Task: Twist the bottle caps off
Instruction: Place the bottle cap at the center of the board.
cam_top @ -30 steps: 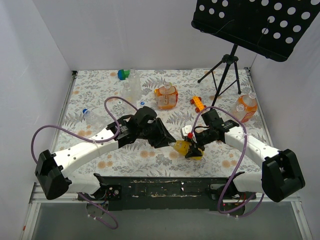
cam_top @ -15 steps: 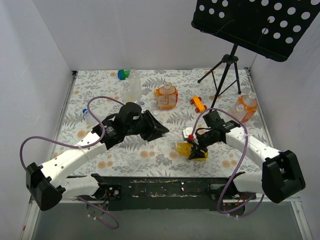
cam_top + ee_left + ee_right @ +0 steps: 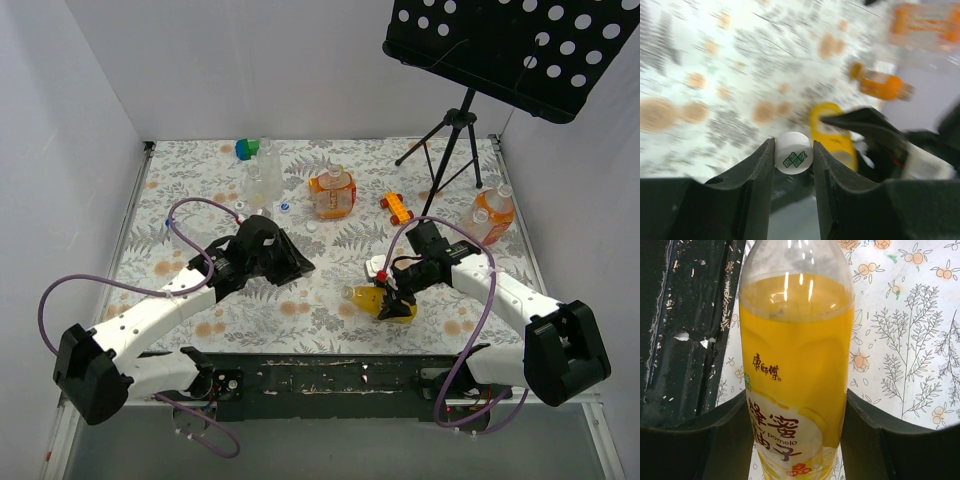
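In left end effector — white cap

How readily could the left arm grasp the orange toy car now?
Probably not yet: the left pincer is shut on a white cap, though nothing covers the orange toy car.

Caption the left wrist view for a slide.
Left gripper pinching a small round white plastic cap with green print, blurred floral tabletop behind.

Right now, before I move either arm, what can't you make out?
Yellow bottle, its mouth: cut off by the right wrist view's top edge, tiny from above.
White cap: hidden beneath the left gripper in the top view.
Orange object: too blurred in the left wrist view to identify.
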Robot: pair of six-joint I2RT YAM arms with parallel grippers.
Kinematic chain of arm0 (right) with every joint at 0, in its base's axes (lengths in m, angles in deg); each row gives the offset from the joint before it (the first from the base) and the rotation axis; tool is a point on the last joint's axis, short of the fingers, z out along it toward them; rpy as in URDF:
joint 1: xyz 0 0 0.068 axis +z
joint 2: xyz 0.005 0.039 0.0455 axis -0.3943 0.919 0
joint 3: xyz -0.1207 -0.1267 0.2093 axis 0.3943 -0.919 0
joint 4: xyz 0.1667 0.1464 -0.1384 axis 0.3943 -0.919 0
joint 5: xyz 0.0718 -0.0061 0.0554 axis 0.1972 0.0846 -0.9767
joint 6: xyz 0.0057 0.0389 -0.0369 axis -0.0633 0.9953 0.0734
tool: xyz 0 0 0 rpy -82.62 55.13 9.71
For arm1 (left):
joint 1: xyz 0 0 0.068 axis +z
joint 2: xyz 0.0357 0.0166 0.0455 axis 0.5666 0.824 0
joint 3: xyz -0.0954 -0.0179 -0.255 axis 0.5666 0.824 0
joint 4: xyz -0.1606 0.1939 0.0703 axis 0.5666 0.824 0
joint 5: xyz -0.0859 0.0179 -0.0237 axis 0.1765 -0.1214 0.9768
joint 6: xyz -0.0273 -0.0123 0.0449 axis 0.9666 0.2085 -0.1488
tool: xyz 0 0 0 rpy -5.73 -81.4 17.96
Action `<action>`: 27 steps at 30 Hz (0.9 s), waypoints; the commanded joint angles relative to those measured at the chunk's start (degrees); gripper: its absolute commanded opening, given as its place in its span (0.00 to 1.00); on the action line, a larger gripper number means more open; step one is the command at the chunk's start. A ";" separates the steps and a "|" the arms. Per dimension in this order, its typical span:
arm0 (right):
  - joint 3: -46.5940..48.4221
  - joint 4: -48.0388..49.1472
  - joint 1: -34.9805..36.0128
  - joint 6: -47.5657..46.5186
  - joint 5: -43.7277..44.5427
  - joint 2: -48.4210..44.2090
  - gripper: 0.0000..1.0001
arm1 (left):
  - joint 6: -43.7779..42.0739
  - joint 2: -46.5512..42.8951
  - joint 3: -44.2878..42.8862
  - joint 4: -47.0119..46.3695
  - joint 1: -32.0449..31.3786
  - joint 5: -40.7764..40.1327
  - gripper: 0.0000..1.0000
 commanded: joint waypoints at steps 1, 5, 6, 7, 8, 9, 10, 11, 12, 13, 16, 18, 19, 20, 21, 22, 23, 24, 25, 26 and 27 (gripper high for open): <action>1.29 -4.27 -0.39 -0.35 -1.16 -0.16 0.10 | -15.98 2.75 3.34 -0.88 3.32 -10.99 0.00; 1.73 -4.45 -1.01 -0.26 -2.56 -0.33 0.10 | -24.44 9.08 2.46 -2.81 4.20 -19.96 0.00; 1.73 -4.45 -1.09 -0.26 -2.65 -0.25 0.10 | -26.45 10.57 2.29 -3.78 4.46 -21.72 0.00; 1.73 -4.37 -1.10 -0.17 -2.74 -0.33 0.10 | -27.60 12.16 2.28 -4.40 4.47 -23.91 0.00; 1.73 -4.36 -1.18 -0.09 -2.74 -0.33 0.10 | -28.66 13.56 1.94 -5.01 4.73 -25.59 0.00; 1.82 -4.19 -1.18 0.26 -2.83 -0.33 0.10 | -29.89 15.06 1.76 -5.71 4.99 -27.00 0.00; 1.82 -4.10 -1.18 0.35 -2.92 -0.33 0.10 | -30.60 16.55 1.41 -6.07 5.17 -28.75 0.00; 1.82 -3.93 -1.18 0.44 -3.00 -0.33 0.10 | -30.95 18.22 1.14 -6.33 5.52 -29.55 0.00; 1.82 -3.75 -1.18 0.53 -3.09 -0.42 0.10 | -31.39 19.54 0.97 -7.21 6.04 -29.91 0.00; 1.82 -3.66 -1.18 0.62 -3.18 -0.51 0.10 | -31.48 20.60 0.97 -8.26 6.48 -30.96 0.00; 1.73 -3.49 -1.18 0.79 -3.27 -0.60 0.10 | -31.04 23.50 0.62 -10.81 8.24 -30.27 0.07; 1.64 -3.40 -1.18 0.88 -3.27 -0.69 0.10 | -31.13 25.96 -0.08 -11.61 9.21 -29.56 0.10; 1.64 -3.40 -1.10 0.88 -3.27 -0.77 0.10 | -31.13 27.28 -0.52 -11.52 9.47 -29.39 0.10; 1.64 -3.40 -1.18 0.97 -3.27 -0.86 0.10 | -31.04 28.25 -0.96 -11.61 9.82 -29.30 0.11; 1.47 -3.22 -1.18 0.97 -3.27 -0.95 0.10 | -30.87 28.69 -1.14 -11.61 10.00 -29.12 0.15; 1.55 -3.22 -1.18 0.97 -3.27 -0.95 0.10 | -30.78 28.70 -1.32 -11.61 10.09 -28.95 0.23; 1.47 -3.13 -1.18 1.06 -3.27 -1.12 0.10 | -30.69 28.26 -1.49 -11.52 10.09 -28.60 0.36; 1.47 -3.13 -1.18 1.14 -3.27 -1.12 0.10 | -30.87 27.65 -1.67 -11.35 10.09 -27.98 0.45; 1.55 -2.87 -1.18 1.23 -3.27 -1.12 0.10 | -30.95 26.94 -1.93 -11.00 10.09 -27.46 0.49; 1.55 -2.70 -1.18 1.49 -3.27 -1.12 0.10 | -31.13 26.15 -2.11 -10.47 10.09 -26.84 0.54; 1.55 -2.52 -1.18 1.84 -3.27 -1.12 0.10 | -31.39 25.02 -2.37 -9.95 10.09 -25.97 0.57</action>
